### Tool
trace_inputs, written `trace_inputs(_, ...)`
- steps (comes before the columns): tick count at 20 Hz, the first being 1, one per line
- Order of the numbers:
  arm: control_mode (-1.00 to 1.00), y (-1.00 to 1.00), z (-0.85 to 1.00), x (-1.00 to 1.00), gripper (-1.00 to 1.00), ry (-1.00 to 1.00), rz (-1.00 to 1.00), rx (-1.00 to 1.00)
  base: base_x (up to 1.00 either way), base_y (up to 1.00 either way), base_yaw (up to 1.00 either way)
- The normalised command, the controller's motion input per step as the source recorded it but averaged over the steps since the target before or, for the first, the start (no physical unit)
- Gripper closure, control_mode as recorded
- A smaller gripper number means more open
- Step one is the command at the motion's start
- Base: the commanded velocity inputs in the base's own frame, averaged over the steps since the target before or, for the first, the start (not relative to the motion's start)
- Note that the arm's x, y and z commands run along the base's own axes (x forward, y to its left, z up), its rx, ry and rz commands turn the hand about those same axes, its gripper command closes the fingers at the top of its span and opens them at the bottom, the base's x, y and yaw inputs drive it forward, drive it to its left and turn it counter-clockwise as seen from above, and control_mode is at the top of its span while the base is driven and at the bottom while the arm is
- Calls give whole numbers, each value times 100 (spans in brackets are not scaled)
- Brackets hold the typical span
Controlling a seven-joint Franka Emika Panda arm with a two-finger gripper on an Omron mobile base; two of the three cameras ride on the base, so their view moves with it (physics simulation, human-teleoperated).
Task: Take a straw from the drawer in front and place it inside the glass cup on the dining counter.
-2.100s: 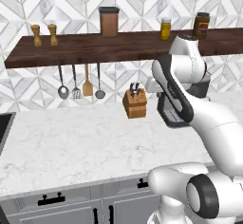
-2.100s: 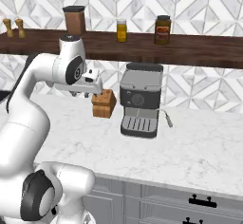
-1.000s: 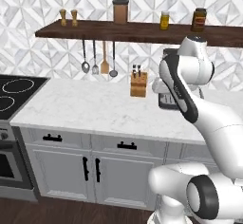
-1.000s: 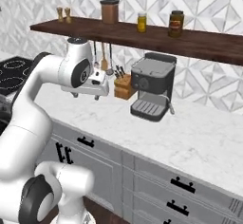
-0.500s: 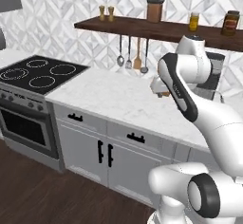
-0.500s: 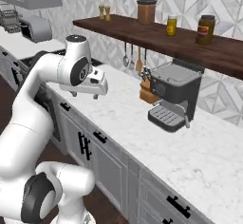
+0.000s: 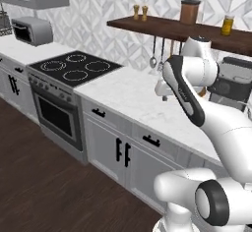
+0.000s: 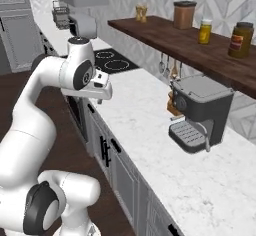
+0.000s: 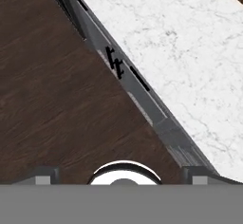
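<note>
White two-finger gripper (image 8: 102, 91) jaws apart, empty, over floor in front of white marble worktop (image 7: 142, 101) edge; closed grey drawer fronts (image 7: 150, 141) probably run lengthwise; dark wood floor (image 7: 44, 177) open.

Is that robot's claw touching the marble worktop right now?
Apart. In the right base view the gripper hangs above the floor in front of the marble worktop, with clear space under it.

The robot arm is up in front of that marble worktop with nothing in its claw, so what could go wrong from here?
The open gripper hangs over the floor beside the marble worktop, so a low swing could scrape it. The coffee machine stands nearby and could be bumped. Every drawer in sight is shut, so the hand might reach for the wrong black handle.
</note>
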Motion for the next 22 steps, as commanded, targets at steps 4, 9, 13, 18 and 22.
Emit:
trace_inputs(4, 100, 0, 0, 0, -100, 0, 0, 0, 0, -66, 38)
trace_inputs(9, 100, 0, 0, 0, -100, 0, 0, 0, -11, -68, 30)
trace_inputs(13, 100, 0, 0, 0, -100, 0, 0, 0, -13, -56, 24)
trace_inputs(18, -100, -5, -2, 9, -100, 11, 7, 1, 0, -7, 4)
trace_inputs(22, -100, 72, -22, 56, -100, 12, -3, -18, 0, 0, 0)
